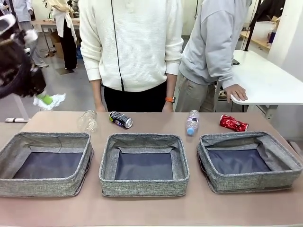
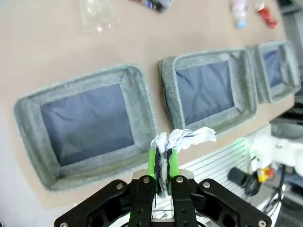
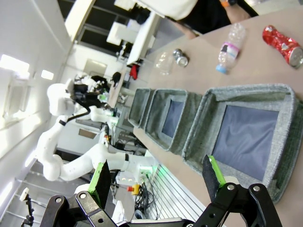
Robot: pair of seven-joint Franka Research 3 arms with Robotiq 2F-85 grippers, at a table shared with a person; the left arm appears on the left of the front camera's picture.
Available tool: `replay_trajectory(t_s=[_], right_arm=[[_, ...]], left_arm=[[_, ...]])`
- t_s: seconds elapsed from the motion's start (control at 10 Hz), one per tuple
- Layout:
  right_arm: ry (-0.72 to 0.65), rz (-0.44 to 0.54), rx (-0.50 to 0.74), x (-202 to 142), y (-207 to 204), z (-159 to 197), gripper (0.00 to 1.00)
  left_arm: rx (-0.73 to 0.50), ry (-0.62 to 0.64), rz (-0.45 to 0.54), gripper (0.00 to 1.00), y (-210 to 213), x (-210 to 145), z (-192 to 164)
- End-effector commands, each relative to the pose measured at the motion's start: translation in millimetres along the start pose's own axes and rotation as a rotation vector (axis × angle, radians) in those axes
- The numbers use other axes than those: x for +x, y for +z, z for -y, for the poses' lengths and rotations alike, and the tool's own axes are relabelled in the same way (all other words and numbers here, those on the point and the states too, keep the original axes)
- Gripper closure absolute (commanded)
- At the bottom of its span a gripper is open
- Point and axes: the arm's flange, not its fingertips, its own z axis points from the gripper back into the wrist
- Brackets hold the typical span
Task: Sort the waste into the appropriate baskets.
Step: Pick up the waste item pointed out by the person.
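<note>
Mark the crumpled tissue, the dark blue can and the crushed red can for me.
crumpled tissue (image 2: 182,138), left wrist view, on the middle of the white wad.
dark blue can (image 1: 121,119), front view, on the middle of its side.
crushed red can (image 1: 233,123), front view, on the middle of its dented body.

Cut off and hidden
Beyond the middle basket (image 2: 168,90), the can (image 2: 154,4) is cut by the top edge; the tissue (image 2: 184,138) is partly hidden between fingers (image 2: 151,163).
</note>
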Motion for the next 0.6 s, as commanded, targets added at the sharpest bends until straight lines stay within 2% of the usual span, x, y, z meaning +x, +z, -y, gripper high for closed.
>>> replay_trajectory(t_s=[0.0,0.2,0.3,0.5], right_arm=[[0.026,0.017,0.018,2.5,-0.8,-1.0,0.0],[0.026,0.017,0.018,2.5,-0.8,-1.0,0.0],[0.026,0.017,0.018,2.5,-0.8,-1.0,0.0],[0.026,0.017,0.018,2.5,-0.8,-1.0,0.0]], left_arm=[[0.113,0.028,-0.101,0.9,34.6,27.5,94.5],[0.141,-0.016,-0.08,0.9,49.1,40.4,175.8],[0.094,-0.031,-0.096,0.9,47.3,42.9,205.5],[0.096,-0.031,-0.09,0.9,34.8,48.4,257.7]])
